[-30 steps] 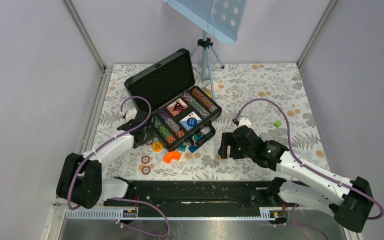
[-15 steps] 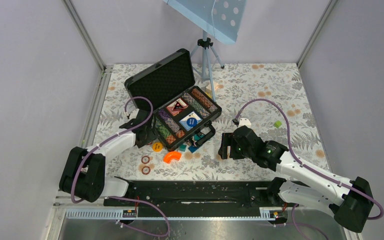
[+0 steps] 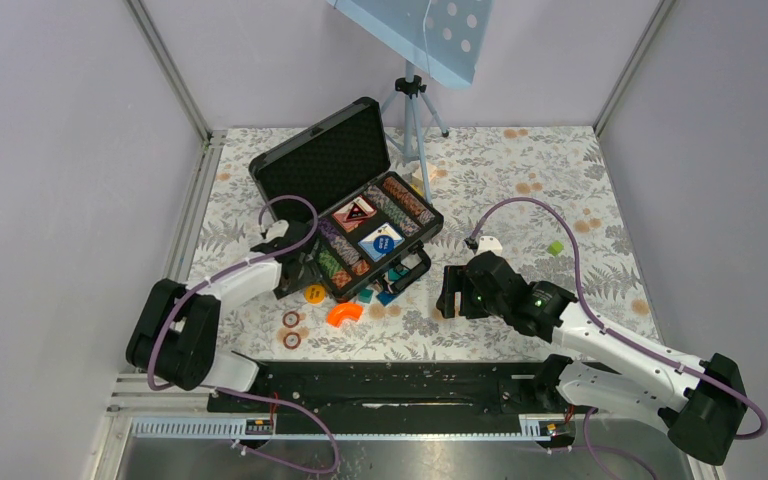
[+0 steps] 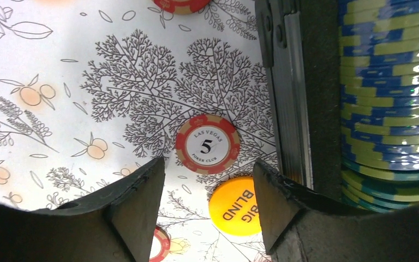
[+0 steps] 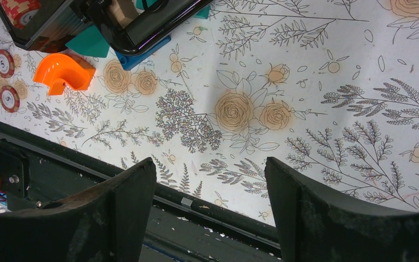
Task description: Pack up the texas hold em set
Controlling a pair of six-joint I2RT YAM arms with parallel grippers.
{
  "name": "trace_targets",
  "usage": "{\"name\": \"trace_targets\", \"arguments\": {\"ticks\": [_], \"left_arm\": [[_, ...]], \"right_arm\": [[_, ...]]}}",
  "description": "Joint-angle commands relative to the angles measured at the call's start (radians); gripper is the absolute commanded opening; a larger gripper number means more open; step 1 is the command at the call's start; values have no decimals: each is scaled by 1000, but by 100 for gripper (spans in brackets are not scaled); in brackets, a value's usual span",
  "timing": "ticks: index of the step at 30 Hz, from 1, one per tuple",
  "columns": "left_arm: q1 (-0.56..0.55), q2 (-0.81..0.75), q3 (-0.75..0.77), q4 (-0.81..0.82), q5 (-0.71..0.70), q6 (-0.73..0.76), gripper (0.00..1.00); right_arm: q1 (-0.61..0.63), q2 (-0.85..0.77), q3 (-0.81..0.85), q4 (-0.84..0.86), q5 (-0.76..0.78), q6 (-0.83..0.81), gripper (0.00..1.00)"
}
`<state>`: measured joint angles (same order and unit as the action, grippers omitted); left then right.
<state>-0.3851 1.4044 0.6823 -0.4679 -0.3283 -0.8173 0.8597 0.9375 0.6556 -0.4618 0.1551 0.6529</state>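
Left fingers [image 4: 136, 207] stand spread with nothing between them, hovering over the floral tabletop [image 3: 530, 190] just beside the left wall of the black briefcase [image 3: 332, 160]. In the left wrist view, 1 red chip marked 5 [image 4: 207, 146] lies flat on the tabletop in line with the gap, near the yellow Big Blind disc [image 4: 236, 206], which lies close to the case wall. Inside that wall runs a row of blue and yellow chips [image 4: 387, 82]. The briefcase sits open mid-tabletop, lid tilted back, with the red deck [image 3: 356, 212] and blue deck [image 3: 381, 241] between rows of chips. 2 more red chips [image 3: 291, 329] lie on the tabletop near the orange curved piece [image 3: 344, 314]. Right fingers [image 5: 125, 207] are also spread and empty, over bare tabletop to the right of the case handle [image 3: 412, 270].
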Motion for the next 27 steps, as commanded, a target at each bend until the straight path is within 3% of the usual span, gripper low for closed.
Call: {"name": "trace_targets", "arguments": {"ticks": [1, 27], "left_arm": [[-53, 50, 26, 11, 15, -19, 62], [-109, -76, -83, 69, 155, 76, 61]], "right_arm": [[4, -12, 1, 8, 9, 0, 80], [4, -20, -8, 9, 4, 14, 80]]}}
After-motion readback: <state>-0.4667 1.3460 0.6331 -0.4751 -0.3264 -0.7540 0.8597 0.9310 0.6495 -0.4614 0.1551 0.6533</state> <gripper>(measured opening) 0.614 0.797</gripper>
